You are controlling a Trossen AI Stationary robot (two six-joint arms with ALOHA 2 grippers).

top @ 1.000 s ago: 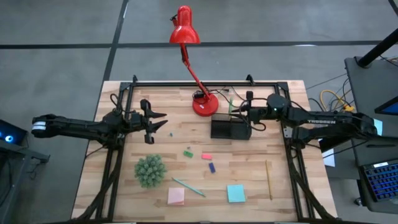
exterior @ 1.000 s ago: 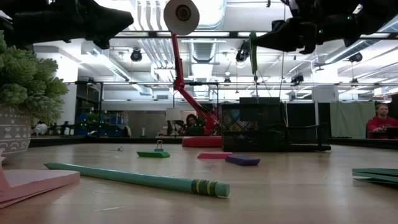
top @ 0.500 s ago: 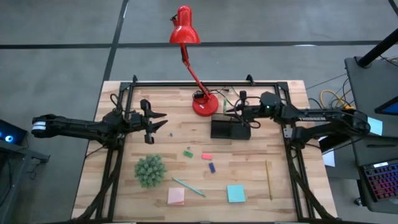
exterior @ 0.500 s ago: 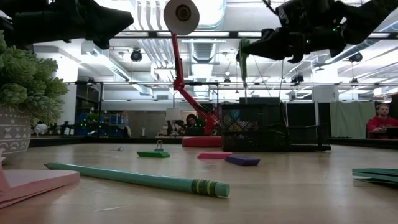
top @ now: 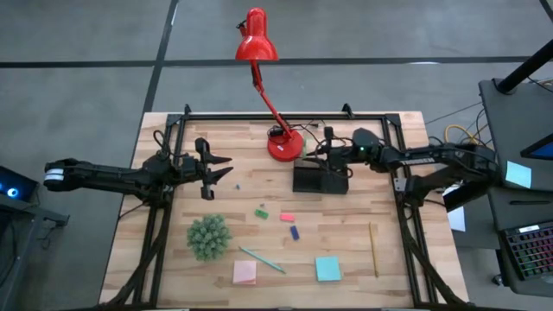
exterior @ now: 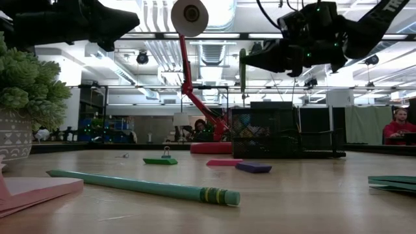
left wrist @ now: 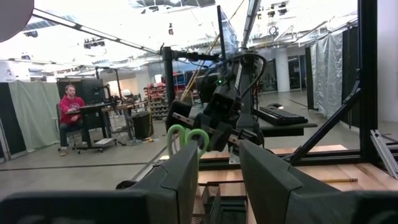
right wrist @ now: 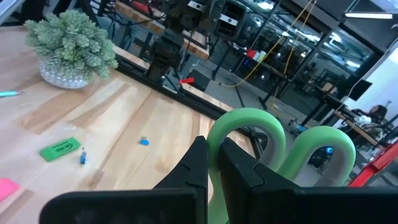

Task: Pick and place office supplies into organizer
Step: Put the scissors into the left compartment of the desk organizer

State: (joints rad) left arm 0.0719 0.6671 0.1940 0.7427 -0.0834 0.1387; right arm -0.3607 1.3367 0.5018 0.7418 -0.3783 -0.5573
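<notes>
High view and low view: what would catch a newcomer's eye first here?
The red desk lamp towers over the table's far edge. Just beside its base, the right hand holds green-handled scissors in the air above the black organizer. The left hand waits, empty, over the table's left side, near a fuzzy green plant.

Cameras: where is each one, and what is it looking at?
High view: above the table, looking straight down; both arms show, the left gripper waiting, the right gripper over the organizer.
Low view: at table height, looking across the teal pen into the room; the arms enter from above.
Left wrist view: on the left arm, looking past its own fingers toward the right arm.
Right wrist view: on the right arm, its shut fingers holding the scissors.
Shared: the scissors show in the left wrist, right wrist and low views.
</notes>
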